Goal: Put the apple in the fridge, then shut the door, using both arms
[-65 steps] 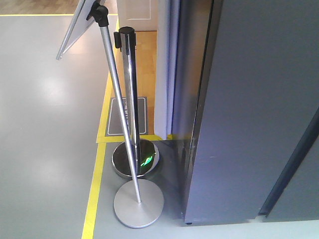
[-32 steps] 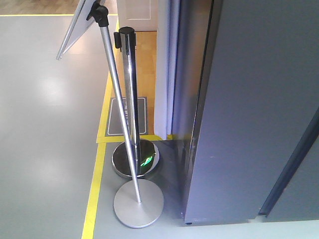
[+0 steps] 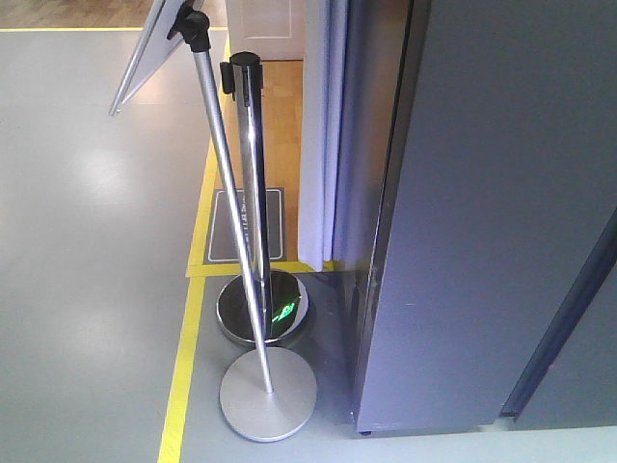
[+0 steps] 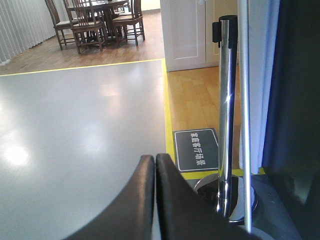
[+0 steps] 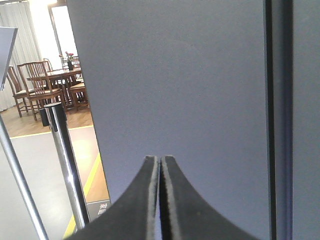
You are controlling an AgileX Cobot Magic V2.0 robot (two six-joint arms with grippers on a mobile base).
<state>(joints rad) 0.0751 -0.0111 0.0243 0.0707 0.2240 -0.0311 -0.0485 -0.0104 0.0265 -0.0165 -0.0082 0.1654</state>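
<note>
We see the fridge (image 3: 501, 212) filling the front view's right; only the wrist views show both claws, left claw (image 4: 154, 162) and right claw (image 5: 160, 162), pinched closed, empty. No apple visible.

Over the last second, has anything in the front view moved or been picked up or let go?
Nothing visibly changed. In the front view the dark grey fridge, the chrome stanchion and the slanted sign stand sit as they did. No hand or apple appears there. The wrist views, seen only now, show the left hand and right hand both shut and empty.
</note>
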